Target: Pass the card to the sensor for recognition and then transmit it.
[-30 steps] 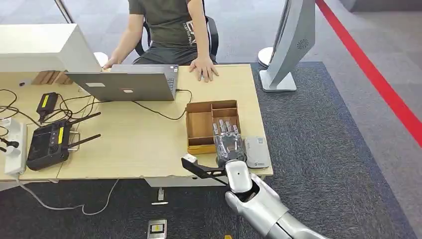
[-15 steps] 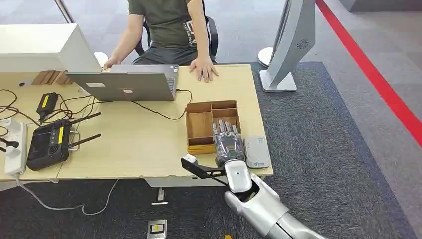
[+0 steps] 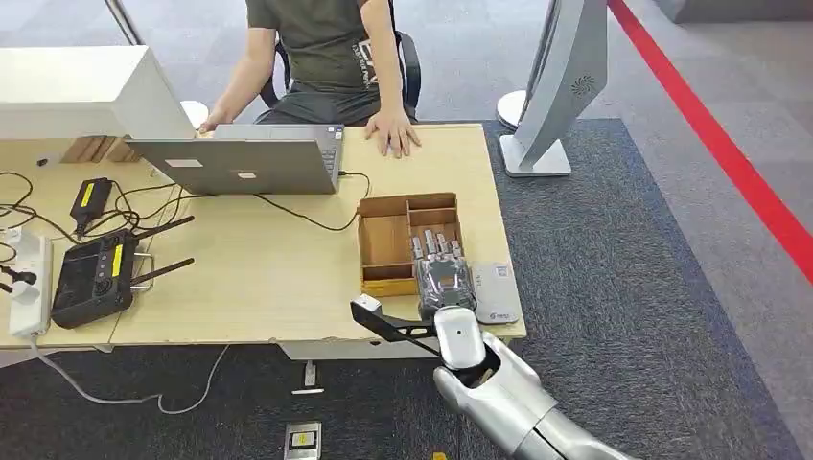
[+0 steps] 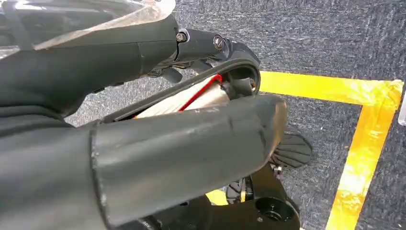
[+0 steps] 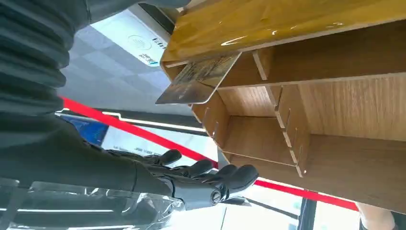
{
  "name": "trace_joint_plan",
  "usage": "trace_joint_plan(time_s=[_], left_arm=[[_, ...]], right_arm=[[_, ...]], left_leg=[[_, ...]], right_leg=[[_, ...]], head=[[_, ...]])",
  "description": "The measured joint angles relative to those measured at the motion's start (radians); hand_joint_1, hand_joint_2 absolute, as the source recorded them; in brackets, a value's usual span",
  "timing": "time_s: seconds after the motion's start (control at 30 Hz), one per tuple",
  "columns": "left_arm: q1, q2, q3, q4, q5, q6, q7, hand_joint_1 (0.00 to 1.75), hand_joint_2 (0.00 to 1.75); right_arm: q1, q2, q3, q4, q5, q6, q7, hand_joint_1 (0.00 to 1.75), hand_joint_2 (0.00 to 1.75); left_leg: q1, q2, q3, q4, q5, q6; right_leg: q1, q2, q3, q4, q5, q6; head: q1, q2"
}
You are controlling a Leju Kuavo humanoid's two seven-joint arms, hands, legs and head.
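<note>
The left robot hand (image 4: 158, 143) hangs over dark carpet with yellow tape lines; only its thick thumb and dark parts show up close, and whether its fingers are spread or curled cannot be told. On the desk (image 3: 259, 268), going from the left: a white power strip (image 3: 29, 283), a black controller with antennas (image 3: 96, 278), a grey laptop (image 3: 244, 163) with a person (image 3: 326, 57) seated behind it, then a wooden compartment box (image 3: 403, 240). The right robot hand (image 3: 443, 273) reaches flat over the box's near right part, fingers extended and apart, holding nothing. The card (image 5: 198, 81) lies tilted in a box compartment, partly hidden by the wall. The grey sensor (image 3: 496, 292) lies just beside the box
</note>
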Motion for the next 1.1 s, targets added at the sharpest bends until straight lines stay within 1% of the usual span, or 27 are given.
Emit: trace_joint_plan(time_s=[0.57, 1.1], left_arm=[[0.000, 0.000, 0.002, 0.001, 0.003, 0.002, 0.003, 0.00, 0.00], [0.000, 0.000, 0.023, 0.001, 0.019, 0.013, 0.011, 0.00, 0.00]], right_arm=[[0.000, -0.009, 0.000, -0.011, -0.006, 0.006, 0.003, 0.00, 1.75], [0.000, -0.008, 0.003, -0.005, -0.008, 0.015, 0.001, 0.00, 1.75]], left_leg=[[0.000, 0.000, 0.000, 0.000, 0.000, 0.000], [0.000, 0.000, 0.000, 0.000, 0.000, 0.000]], right_leg=[[0.000, 0.000, 0.000, 0.000, 0.000, 0.000], [0.000, 0.000, 0.000, 0.000, 0.000, 0.000]], head=[[0.000, 0.000], [0.000, 0.000]])
